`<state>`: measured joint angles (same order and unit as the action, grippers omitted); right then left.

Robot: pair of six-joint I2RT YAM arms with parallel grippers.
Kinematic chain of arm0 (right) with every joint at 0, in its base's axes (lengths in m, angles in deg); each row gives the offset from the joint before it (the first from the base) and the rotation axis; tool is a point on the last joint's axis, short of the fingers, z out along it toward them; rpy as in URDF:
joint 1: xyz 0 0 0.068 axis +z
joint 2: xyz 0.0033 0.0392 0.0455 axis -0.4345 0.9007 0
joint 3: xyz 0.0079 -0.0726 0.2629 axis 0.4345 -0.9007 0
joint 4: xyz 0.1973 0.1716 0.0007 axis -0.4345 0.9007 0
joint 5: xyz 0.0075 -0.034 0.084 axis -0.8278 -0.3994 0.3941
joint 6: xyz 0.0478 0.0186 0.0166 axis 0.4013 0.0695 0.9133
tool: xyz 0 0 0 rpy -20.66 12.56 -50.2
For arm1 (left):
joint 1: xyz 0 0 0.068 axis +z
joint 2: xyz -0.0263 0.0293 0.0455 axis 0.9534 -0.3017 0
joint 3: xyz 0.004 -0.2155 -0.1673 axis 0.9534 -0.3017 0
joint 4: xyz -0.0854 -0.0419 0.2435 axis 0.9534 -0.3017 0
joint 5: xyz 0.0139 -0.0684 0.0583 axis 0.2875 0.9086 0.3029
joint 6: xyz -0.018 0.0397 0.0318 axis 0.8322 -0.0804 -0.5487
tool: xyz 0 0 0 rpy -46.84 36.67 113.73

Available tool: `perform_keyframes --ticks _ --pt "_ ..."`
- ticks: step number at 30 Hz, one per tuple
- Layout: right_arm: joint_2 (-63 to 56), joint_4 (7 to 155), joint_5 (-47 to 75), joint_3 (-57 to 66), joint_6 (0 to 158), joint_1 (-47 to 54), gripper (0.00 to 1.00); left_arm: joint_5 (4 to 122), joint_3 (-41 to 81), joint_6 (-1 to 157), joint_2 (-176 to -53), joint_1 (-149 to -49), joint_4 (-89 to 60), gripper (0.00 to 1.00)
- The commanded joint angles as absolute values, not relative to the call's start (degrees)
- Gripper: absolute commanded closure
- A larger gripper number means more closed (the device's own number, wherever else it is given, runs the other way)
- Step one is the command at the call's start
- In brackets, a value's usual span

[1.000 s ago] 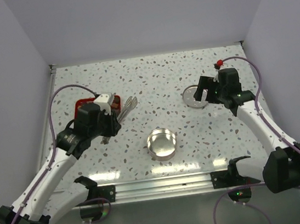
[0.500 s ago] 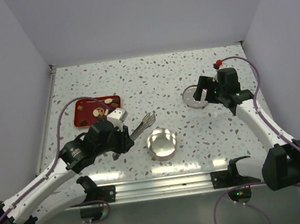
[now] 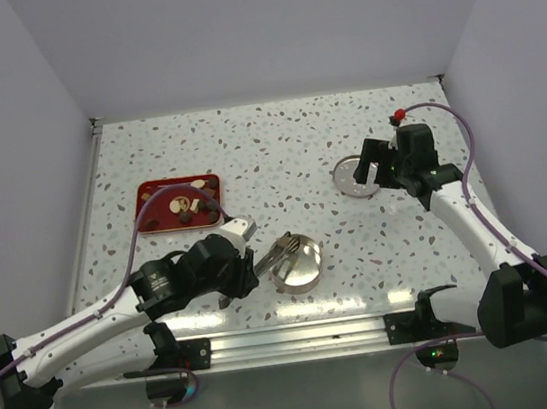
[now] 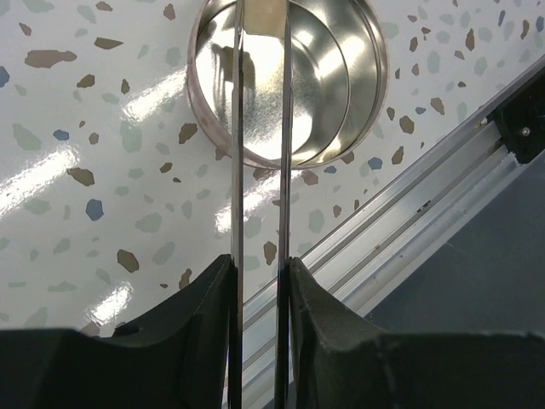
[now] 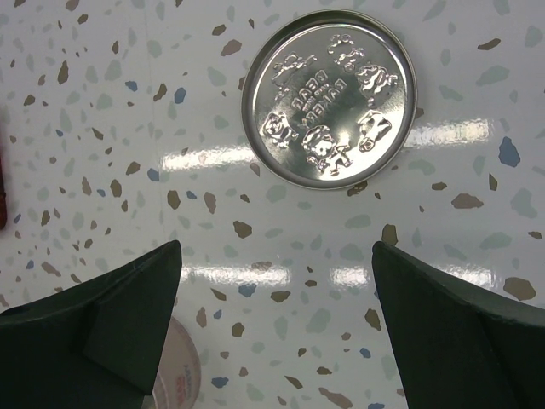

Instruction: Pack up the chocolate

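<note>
my left gripper [image 4: 260, 274] clamps the metal tweezers [image 4: 238, 170], tips over the round tin [image 4: 341, 77], while my right gripper [image 5: 277, 285] hangs spread wide above the embossed lid [image 5: 329, 98].

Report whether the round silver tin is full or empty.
Empty as far as visible: the round silver tin shows only bare shiny floor beneath the long metal tweezers.

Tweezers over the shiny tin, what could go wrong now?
1. The left gripper pinches the thin tweezers between its fingers; they might twist or slide out.
2. Their tips hang over the round tin; a bump on its rim could push it away.
3. A chocolate piece sits between the tips, so it may drop beside the tin.
</note>
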<state>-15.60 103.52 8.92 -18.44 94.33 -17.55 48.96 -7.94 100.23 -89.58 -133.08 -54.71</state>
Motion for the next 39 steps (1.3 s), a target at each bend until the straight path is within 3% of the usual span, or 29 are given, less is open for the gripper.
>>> perform_keyframes --ticks 1,4,15,28,39 --pt "-16.32 102.97 8.18 -17.41 93.78 -17.67 0.04 47.29 -8.78 101.72 -89.60 -133.79 -53.47 0.80" --pt "-16.24 103.06 8.18 -17.49 93.78 -17.58 0.04 46.59 -8.51 101.54 -89.42 -133.96 -53.65 0.71" --pt "-16.32 103.15 8.35 -18.29 93.95 -17.58 0.04 45.71 -8.34 102.42 -89.07 -134.05 -53.47 0.60" --pt "-16.41 102.89 8.62 -19.16 93.95 -17.58 0.03 45.36 -6.76 101.98 -88.89 -134.05 -53.30 0.59" --pt "-16.32 102.71 8.71 -19.43 94.39 -17.67 0.04 38.86 4.49 101.45 -89.42 -134.05 -54.08 0.60"
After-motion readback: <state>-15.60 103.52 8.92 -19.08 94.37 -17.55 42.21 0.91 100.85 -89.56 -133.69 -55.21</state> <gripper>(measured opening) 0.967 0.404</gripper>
